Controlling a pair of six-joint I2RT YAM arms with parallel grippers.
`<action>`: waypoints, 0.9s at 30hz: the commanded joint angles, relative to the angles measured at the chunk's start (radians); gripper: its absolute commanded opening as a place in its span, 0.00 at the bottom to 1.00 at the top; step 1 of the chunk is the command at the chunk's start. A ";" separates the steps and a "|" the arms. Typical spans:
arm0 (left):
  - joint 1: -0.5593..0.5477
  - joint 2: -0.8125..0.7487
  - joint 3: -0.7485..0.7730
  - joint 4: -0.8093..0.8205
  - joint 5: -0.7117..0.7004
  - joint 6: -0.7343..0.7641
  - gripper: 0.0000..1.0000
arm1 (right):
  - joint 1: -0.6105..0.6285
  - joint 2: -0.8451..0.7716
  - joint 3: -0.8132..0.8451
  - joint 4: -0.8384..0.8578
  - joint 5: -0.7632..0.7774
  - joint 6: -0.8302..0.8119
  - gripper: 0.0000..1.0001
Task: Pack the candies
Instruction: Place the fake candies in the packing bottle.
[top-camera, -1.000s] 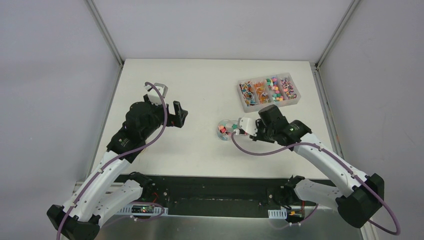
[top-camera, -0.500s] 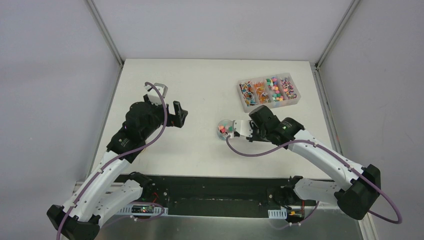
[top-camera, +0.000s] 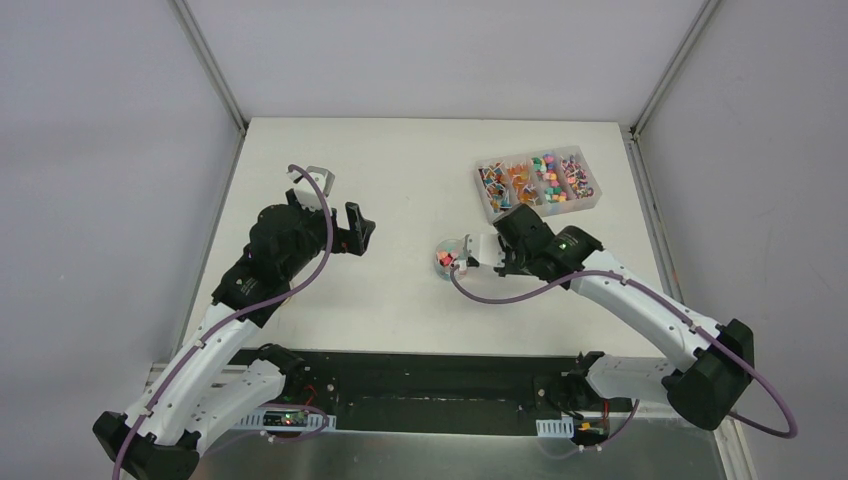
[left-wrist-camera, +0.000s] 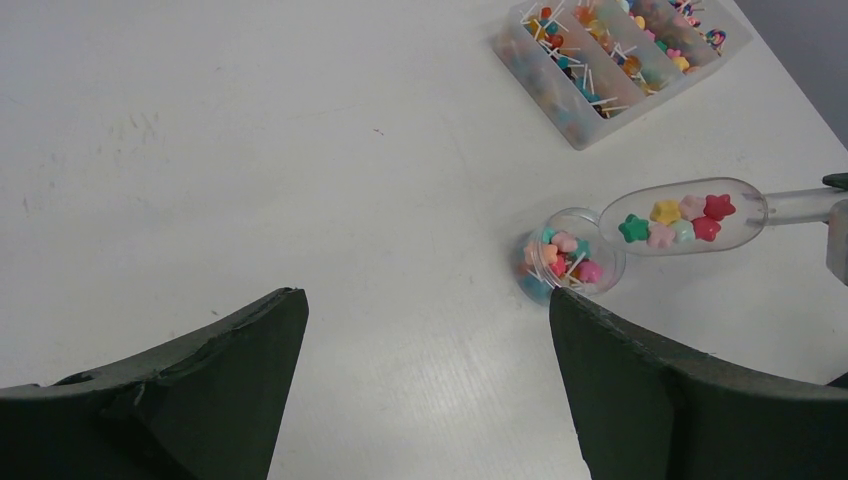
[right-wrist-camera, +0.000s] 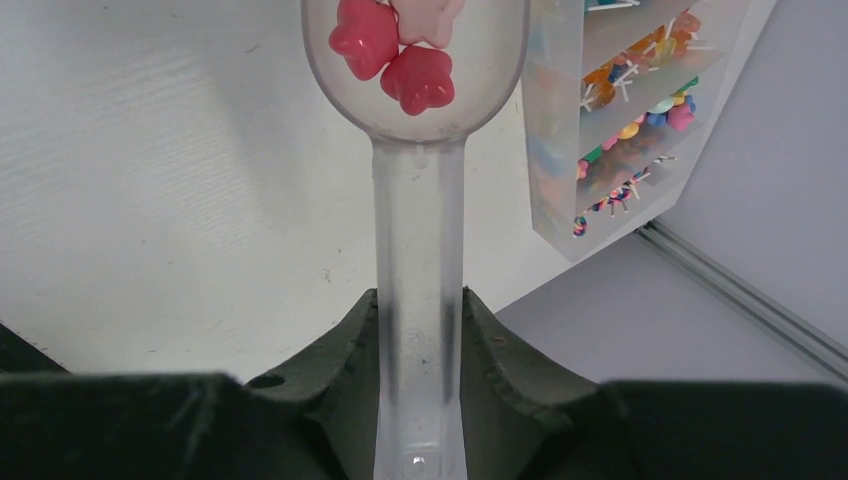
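Observation:
The candies are tiny coloured stars. Several candies (left-wrist-camera: 665, 212) lie in a clear plastic scoop (left-wrist-camera: 735, 222), and more fill a small round clear jar (left-wrist-camera: 570, 262). The scoop's mouth rests at the jar's rim. My right gripper (right-wrist-camera: 420, 300) is shut on the scoop handle (right-wrist-camera: 420, 210), with red and pink candies (right-wrist-camera: 400, 50) in the bowl ahead. From above, the right gripper (top-camera: 497, 252) sits just right of the jar (top-camera: 444, 257). My left gripper (left-wrist-camera: 425, 300) is open above bare table, left of the jar; from above, the left gripper (top-camera: 360, 232) holds nothing.
A clear compartment box (top-camera: 538, 184) with sorted candies stands at the back right, close behind the right arm. The box (right-wrist-camera: 640, 120) reaches near the table's right edge (right-wrist-camera: 700, 270). White walls surround the table.
The right arm has shifted a little up and back, keeping the scoop at the jar. The left arm has not moved.

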 joint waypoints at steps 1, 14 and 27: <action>-0.010 -0.015 -0.002 0.039 -0.018 0.021 0.95 | 0.007 0.000 0.075 -0.007 0.067 -0.023 0.00; -0.010 -0.012 -0.002 0.040 -0.018 0.023 0.95 | 0.016 0.026 0.101 -0.051 0.145 -0.030 0.00; -0.010 -0.013 -0.002 0.039 -0.019 0.023 0.95 | 0.042 0.044 0.123 -0.080 0.182 -0.029 0.00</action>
